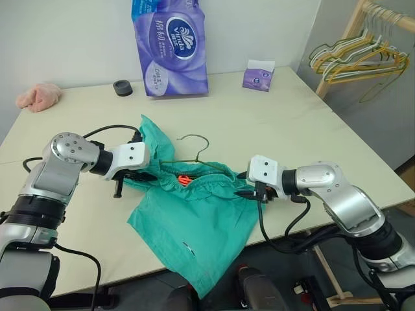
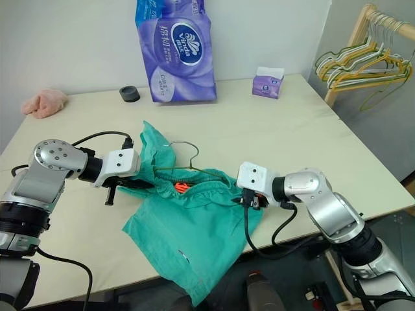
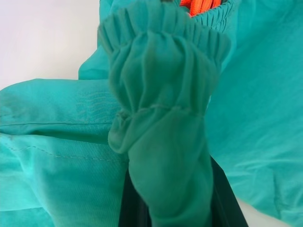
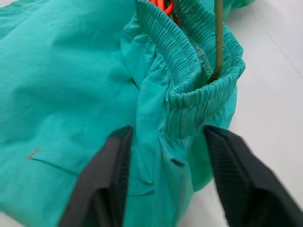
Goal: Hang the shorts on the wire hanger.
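The step in hand is judged to be the seating of the shorts (image 1: pixel 194 220) on the wire hanger (image 1: pixel 194 154): the hanger's shoulders are already tucked inside the gathered waistband, with only its hook and a short run of wire showing above the cloth. Everything lies on the table (image 1: pixel 292 123), with one leg of the shorts drooping over its near edge. The left gripper (image 1: pixel 139 175) is clamped shut on the waistband's left end, a bunched fold of fabric being pinched between its fingers in the left wrist view. The right gripper (image 4: pixel 165 175) is seen with its fingers (image 4: pixel 106 184) spread apart, the right corner of the waistband lying between them but not squeezed; the olive wire is seen just beyond that corner, dipping inside the elastic. The orange cord (image 1: pixel 184 180) lies between the two grippers, nearer the left one. Both forearms are held low over the table and angled inward and downward, so that the grippers face each other across the waistband. The next move is judged to call for care at the right end: either the corner is re-gripped and drawn further over the wire's shoulder, or the hook is taken so that the hanger can be raised. The thin, slippery cloth could slide off the wire if it is lifted unevenly.
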You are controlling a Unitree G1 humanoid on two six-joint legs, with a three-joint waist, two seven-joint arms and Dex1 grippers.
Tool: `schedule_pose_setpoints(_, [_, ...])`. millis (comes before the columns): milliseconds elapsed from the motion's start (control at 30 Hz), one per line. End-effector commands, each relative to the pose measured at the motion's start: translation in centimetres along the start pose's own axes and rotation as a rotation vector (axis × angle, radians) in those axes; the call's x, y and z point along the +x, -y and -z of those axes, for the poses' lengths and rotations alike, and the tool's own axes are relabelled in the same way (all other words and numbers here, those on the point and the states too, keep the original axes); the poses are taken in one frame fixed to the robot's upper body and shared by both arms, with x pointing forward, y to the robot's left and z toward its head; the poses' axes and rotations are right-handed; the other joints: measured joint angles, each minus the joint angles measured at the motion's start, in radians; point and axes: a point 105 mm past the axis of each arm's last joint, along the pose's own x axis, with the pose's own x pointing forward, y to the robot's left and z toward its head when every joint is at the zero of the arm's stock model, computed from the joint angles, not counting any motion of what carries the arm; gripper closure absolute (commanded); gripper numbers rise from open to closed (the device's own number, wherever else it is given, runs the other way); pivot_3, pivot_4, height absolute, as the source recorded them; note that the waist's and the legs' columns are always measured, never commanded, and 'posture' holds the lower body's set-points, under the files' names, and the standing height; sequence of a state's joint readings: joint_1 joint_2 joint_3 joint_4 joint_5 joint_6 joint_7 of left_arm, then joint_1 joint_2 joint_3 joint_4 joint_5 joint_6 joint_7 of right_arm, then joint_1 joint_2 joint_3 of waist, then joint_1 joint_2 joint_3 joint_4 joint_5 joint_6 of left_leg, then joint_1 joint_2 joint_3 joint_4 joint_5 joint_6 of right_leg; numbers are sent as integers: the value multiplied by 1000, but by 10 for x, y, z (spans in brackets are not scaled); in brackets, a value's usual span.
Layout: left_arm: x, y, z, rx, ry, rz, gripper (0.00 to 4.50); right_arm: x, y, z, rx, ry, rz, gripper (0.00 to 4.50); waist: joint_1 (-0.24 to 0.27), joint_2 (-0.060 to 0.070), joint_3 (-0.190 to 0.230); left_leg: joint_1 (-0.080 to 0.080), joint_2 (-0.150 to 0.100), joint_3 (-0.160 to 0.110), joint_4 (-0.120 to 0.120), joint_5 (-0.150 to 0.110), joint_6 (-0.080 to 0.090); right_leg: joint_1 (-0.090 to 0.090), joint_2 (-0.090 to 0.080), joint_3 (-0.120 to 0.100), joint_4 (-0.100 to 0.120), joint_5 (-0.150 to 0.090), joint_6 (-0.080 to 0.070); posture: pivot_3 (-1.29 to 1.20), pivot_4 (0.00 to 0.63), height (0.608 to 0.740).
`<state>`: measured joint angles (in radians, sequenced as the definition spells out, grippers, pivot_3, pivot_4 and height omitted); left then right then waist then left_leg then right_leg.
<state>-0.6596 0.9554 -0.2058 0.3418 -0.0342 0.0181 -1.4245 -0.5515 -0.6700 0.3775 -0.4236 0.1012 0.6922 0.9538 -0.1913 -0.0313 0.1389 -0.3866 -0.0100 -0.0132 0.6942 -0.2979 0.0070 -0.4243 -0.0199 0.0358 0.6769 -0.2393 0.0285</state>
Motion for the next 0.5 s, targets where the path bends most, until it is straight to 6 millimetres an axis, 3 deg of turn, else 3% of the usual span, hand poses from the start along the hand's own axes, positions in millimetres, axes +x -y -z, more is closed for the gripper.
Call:
schedule_pose_setpoints(33, [-8, -6, -12, 35, 32, -40, 4500, -15, 4, -7, 4, 2, 59, 1049, 1, 0, 0, 0, 0, 0, 0, 0, 0, 0, 0, 0, 0, 0, 0, -218, 103, 740])
schedule_pose_setpoints(167, [-7, -5, -14, 33, 39, -36, 4500, -10, 6, -1, 60, -8, 84, 1049, -2, 0, 0, 0, 0, 0, 0, 0, 0, 0, 0, 0, 0, 0, 0, -225, 102, 740])
schedule_pose_setpoints(500, [-2, -7, -20, 39, 57, -32, 4500, 40, 20, 9, 75, -44, 26, 1049, -4, 0, 0, 0, 0, 0, 0, 0, 0, 0, 0, 0, 0, 0, 0, -225, 100, 740])
